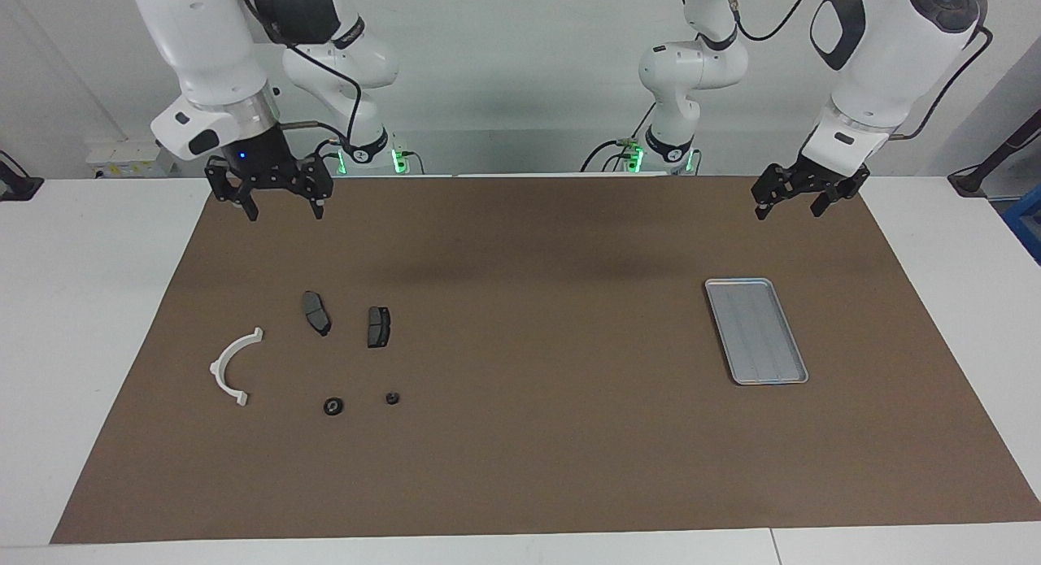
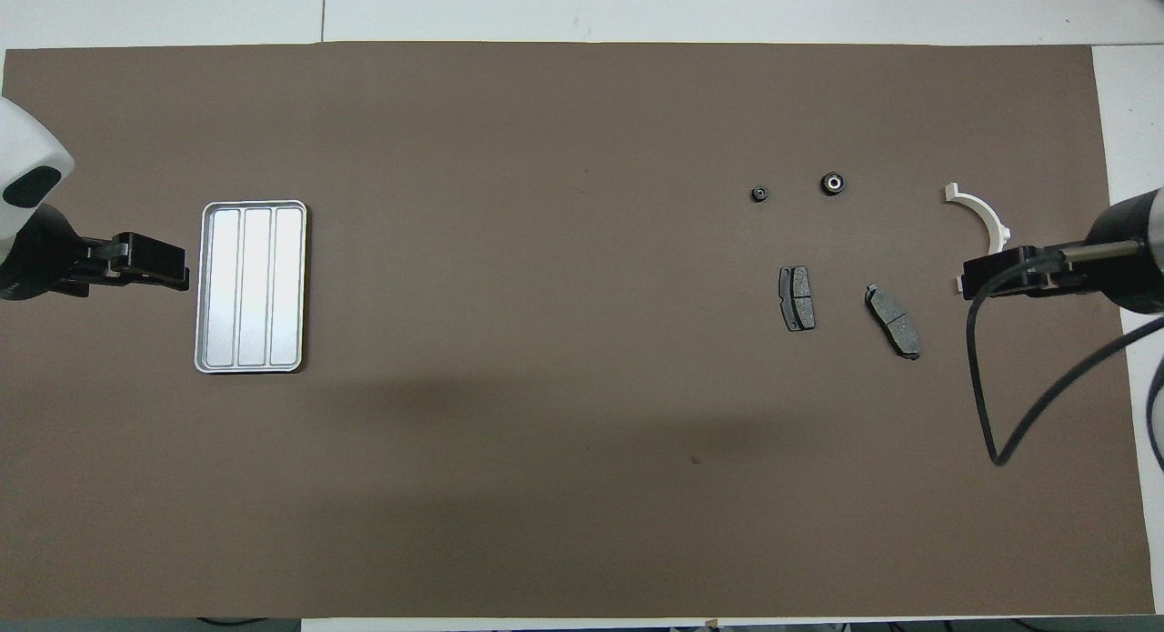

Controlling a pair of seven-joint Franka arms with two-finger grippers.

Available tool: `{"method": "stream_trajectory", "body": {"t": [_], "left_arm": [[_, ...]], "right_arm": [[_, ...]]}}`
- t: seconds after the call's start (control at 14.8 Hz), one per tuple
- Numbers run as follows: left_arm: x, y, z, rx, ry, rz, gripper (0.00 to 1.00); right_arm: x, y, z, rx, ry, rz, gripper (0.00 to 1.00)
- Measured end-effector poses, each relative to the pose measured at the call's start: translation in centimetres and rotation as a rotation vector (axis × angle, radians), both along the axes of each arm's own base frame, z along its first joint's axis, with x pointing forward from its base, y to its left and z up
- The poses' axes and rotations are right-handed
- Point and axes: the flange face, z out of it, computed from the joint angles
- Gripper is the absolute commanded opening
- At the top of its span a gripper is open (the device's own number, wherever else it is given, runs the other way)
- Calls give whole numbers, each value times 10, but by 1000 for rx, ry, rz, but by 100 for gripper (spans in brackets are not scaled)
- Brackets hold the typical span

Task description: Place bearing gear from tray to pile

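- Brown mat (image 1: 537, 467) covers the white table (image 1: 81, 321).
- Tray (image 1: 755, 330), silver and ridged, lies flat toward the left arm's end of the table; nothing is in it.
- Pile sits toward the right arm's end: white half-ring bracket (image 1: 233, 367), two dark grey pads (image 1: 316, 312) (image 1: 378, 326) lying side by side, apart from each other.
- Bearing gear (image 1: 333, 406), a small dark ring with a pale centre, rests on the mat by the pile, farther from the robots than the pads. A smaller dark round part (image 1: 392, 399) lies just beside it, not touching.
- Right gripper (image 1: 280, 209) hangs in the air over the right arm's end of the mat, fingers apart, holding nothing.
- Left gripper (image 1: 787, 206) hangs over the left arm's end of the mat, fingers apart, holding nothing; this arm waits.
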Motion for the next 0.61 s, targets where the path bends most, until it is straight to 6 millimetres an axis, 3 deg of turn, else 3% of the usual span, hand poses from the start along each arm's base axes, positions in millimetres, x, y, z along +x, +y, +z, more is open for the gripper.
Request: {"method": "stream_trajectory", "body": {"t": [0.61], "left_arm": [[0, 0, 0, 0, 0, 0, 100]], "right_arm": [[0, -10, -2, -1, 11, -19, 100]]}}
